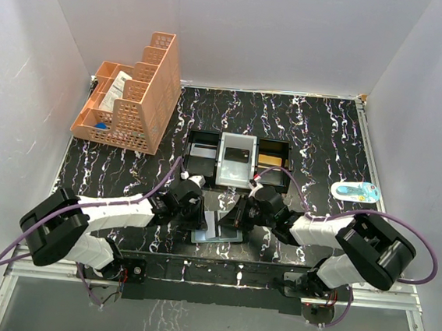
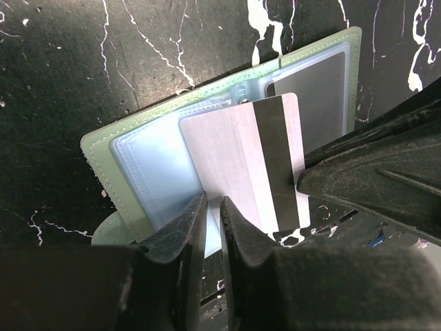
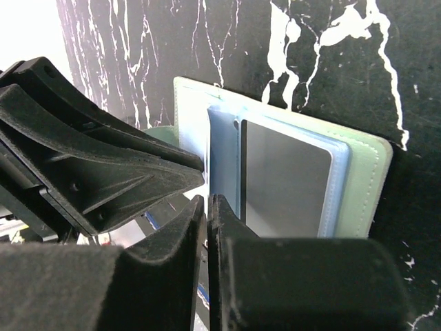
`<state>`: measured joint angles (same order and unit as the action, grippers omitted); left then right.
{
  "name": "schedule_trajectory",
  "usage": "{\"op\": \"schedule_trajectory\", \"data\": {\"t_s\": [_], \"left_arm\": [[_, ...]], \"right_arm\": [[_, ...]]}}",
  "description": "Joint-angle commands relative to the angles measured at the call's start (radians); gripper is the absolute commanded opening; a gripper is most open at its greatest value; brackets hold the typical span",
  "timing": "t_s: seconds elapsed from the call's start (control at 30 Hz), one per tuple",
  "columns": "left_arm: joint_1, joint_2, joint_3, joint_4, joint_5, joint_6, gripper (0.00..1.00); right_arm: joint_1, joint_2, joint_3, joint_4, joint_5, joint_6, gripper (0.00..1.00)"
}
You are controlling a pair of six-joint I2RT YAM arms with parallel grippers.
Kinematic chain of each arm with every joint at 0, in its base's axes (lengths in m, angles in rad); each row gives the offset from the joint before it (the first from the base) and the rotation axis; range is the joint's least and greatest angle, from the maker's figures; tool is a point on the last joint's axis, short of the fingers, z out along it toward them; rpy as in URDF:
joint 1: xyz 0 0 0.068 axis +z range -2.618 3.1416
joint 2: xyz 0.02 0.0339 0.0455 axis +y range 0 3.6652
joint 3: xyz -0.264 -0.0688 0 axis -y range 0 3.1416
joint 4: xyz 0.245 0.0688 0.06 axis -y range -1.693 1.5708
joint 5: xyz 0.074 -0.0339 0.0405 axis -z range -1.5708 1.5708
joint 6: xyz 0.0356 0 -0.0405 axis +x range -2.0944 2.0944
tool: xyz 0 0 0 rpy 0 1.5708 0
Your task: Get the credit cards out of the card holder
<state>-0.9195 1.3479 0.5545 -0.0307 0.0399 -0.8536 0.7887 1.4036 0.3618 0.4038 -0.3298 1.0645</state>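
The card holder [image 2: 151, 162] lies open on the black marbled desk [image 1: 318, 136] between the two arms, and a silver card [image 2: 231, 162] with a dark magnetic stripe sticks partway out of its clear sleeve. The left tool [image 2: 212, 210] is narrowed to a slit at the card's near edge; I can't tell if it's pinching. The right tool [image 3: 207, 207] is open just a crack, its tips at the sleeve's edge.
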Motion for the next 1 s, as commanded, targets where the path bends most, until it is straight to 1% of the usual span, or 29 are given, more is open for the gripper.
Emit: {"op": "schedule_trajectory", "data": {"t_s": [0.0, 0.13, 0.3, 0.53, 0.67, 0.7, 0.97], "left_arm": [[-0.005, -0.006, -0.041, -0.023, -0.033, 0.004, 0.13], [-0.004, 0.002, -0.062, -0.007, -0.027, 0.002, 0.12], [-0.004, -0.008, -0.069, -0.01, -0.031, 0.003, 0.12], [-0.004, -0.009, -0.065, -0.014, -0.028, 0.005, 0.11], [-0.004, -0.022, -0.062, -0.027, -0.043, 0.007, 0.11], [-0.004, -0.03, -0.062, -0.032, -0.047, 0.007, 0.11], [-0.004, -0.071, -0.062, -0.058, -0.06, 0.005, 0.11]], "right_arm": [[-0.005, 0.023, -0.004, 0.131, -0.057, -0.004, 0.09], [-0.005, 0.06, 0.016, 0.144, -0.076, -0.012, 0.16], [-0.005, 0.098, 0.045, 0.142, -0.078, -0.019, 0.17], [-0.005, 0.154, 0.053, 0.18, -0.105, -0.008, 0.12], [-0.005, 0.149, 0.045, 0.182, -0.096, -0.005, 0.02], [-0.005, 0.139, 0.042, 0.172, -0.088, -0.006, 0.0], [-0.007, 0.022, 0.05, -0.009, 0.022, -0.074, 0.0]]}}
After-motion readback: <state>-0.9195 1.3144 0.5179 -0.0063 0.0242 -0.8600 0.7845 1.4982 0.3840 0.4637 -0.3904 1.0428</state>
